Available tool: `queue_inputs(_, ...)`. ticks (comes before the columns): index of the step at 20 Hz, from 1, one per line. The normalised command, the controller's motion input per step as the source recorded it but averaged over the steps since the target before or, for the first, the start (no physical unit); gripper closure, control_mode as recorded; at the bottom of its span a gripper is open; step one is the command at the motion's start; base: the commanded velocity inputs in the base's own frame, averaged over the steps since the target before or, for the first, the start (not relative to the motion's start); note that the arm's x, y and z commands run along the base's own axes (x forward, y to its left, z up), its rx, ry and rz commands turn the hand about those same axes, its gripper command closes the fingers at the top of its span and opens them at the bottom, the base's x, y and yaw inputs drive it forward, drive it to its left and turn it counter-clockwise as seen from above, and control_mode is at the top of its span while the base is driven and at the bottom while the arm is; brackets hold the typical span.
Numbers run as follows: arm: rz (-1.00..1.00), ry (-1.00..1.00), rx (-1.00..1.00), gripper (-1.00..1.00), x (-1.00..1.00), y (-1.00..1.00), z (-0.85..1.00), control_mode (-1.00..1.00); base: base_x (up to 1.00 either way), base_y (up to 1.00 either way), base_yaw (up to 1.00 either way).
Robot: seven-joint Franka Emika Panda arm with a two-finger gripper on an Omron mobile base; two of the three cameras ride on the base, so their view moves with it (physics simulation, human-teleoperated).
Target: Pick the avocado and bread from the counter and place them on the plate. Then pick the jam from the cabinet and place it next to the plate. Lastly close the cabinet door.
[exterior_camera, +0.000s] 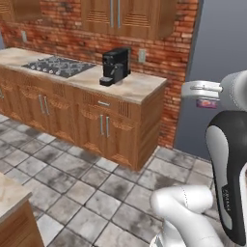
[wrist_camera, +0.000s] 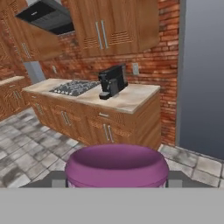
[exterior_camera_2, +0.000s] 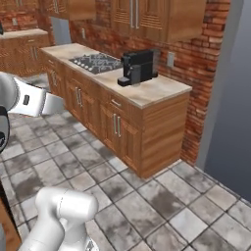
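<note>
Jam (wrist_camera: 116,165): purple-lidded jar, bottom centre of the hand view, pressed close to the camera between the grey finger bases. The gripper appears closed on it; the tips themselves are hidden behind the lid. In the left base view the hand sits at the right edge, mid-height, with a small pink-red object (exterior_camera: 206,103) under it, probably the same jar.

Progress, judged: jam stage under way, jar in transit. Plate, avocado and bread cannot be checked here; placing the jam and closing the cabinet door remain.

Counter (exterior_camera: 140,86): beige stone, upper centre of the left base view, well apart from the arm. On it a black coffee machine (exterior_camera: 115,66) and, to its left, a hob (exterior_camera: 57,66).

Room: brown wall cabinets (exterior_camera: 126,17) at top, doors shut; red brick wall (exterior_camera: 171,53); grey panel (exterior_camera: 222,43) at right; grey tiled floor (exterior_camera: 87,193); range hood (wrist_camera: 46,16), upper left of the hand view.
</note>
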Motion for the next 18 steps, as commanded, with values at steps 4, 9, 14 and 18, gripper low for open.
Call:
queue_inputs(4, 0.0, 0.0, 0.0, 1.0, 0.0, 0.0, 0.0, 1.0, 0.52, 0.0, 0.36)
queue_inputs(9, 0.0, 0.0, 0.0, 1.0, 0.0, 0.0, 0.0, 1.0, 0.47, 0.0, 0.36)
queue_inputs(14, 0.0, 0.0, 0.0, 1.0, 0.0, 0.0, 0.0, 1.0, 0.54, 0.0, 0.35)
queue_inputs(18, 0.0, 0.0, 0.0, 1.0, 0.0, 0.0, 0.0, 1.0, 0.61, 0.0, 0.35)
